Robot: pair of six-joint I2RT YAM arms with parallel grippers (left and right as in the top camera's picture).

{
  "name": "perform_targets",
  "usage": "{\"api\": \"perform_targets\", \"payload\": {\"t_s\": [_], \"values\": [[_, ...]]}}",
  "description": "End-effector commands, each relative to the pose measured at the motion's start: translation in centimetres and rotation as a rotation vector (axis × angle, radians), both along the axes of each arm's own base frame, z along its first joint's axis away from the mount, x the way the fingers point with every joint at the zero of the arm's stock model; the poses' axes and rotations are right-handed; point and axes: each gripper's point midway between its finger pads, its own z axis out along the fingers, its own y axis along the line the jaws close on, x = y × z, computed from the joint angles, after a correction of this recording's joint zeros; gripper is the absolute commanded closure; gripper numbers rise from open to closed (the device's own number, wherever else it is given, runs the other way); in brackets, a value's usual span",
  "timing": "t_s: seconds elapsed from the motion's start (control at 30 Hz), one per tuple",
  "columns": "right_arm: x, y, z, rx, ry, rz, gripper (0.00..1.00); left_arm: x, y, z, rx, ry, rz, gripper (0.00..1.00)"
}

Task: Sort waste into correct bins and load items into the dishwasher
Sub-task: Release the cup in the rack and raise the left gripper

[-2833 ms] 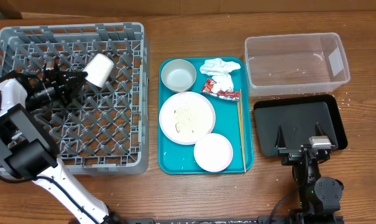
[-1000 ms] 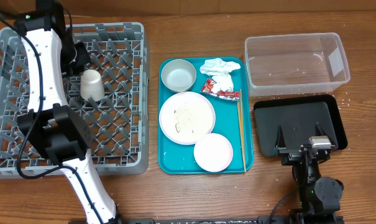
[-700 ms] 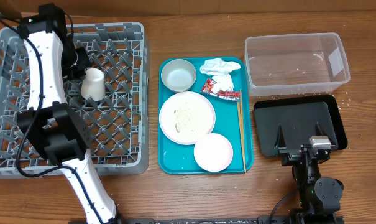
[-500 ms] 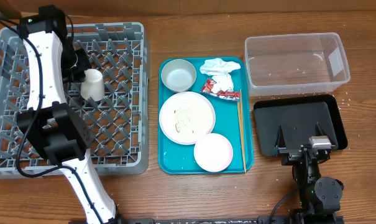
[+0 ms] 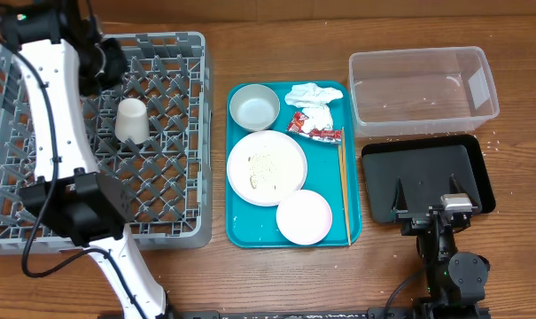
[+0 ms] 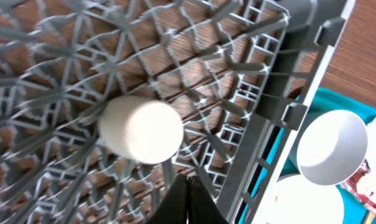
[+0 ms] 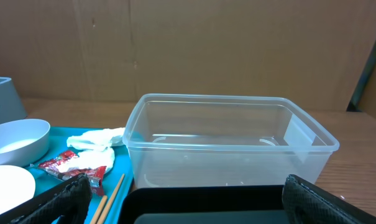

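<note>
Overhead view of a wooden bench. On the left sits a large grey dish rack (image 5: pixel 174 232) with a lattice of pegs. A white cup (image 5: pixel 131 120) stands upside down in its upper right part, free of any grip. The left end effector (image 5: pixel 106 62) hovers above the rack's far edge, apart from the cup. In the left wrist view its dark fingers (image 6: pixel 183 198) seem pressed together with nothing between them, though only their tips show.

Just right of the rack lies a teal tray (image 5: pixel 235 226). It holds a bowl (image 5: pixel 254 107), a large plate (image 5: pixel 290 155) with rice scraps (image 5: pixel 262 167), a smaller plate (image 5: pixel 304 216), chopsticks (image 5: pixel 343 190) along its right edge, a crumpled napkin (image 5: pixel 310 95) and a red sauce packet (image 5: pixel 314 128). Further right are a clear tub (image 5: pixel 424 51) and, nearer the robot, a black tray (image 5: pixel 383 177). The right end effector (image 7: pixel 188 194) rests over the black tray, fingers spread wide and empty.

The cup looks placed, but the step in hand is likely bringing the left arm back to adjust it. To do it well, the arm should open its fingers above the peg tops before coming down, so that it neither clips the cup nor catches the pegs. The bowl is the nearest dish, close to the tray's upper left corner.

Only a narrow strip of bench separates rack and tray, and the napkin lies near the bowl's right side. The clearest approach to the bowl is from above. Most of the rack is open for more crockery.
</note>
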Motion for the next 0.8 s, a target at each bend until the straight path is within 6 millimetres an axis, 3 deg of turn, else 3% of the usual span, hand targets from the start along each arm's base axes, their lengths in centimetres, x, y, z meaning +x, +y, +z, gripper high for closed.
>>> {"api": "perform_targets", "payload": {"t_s": [0.0, 0.13, 0.53, 0.77], "values": [[0.0, 0.2, -0.2, 0.000, -0.004, 0.008, 0.00, -0.4, -0.5, -3.0, -0.002, 0.072, -0.032, 0.96], [0.0, 0.2, -0.2, 0.000, -0.004, 0.008, 0.00, -1.1, 1.1, -4.8, 0.059, 0.129, 0.045, 0.96], [0.0, 0.2, -0.2, 0.000, -0.004, 0.008, 0.00, -2.7, 2.2, -9.6, 0.111, 0.232, 0.057, 0.96], [0.0, 0.2, -0.2, 0.000, -0.004, 0.008, 0.00, -4.8, 5.3, -8.9, 0.248, 0.312, 0.128, 0.96]]}}
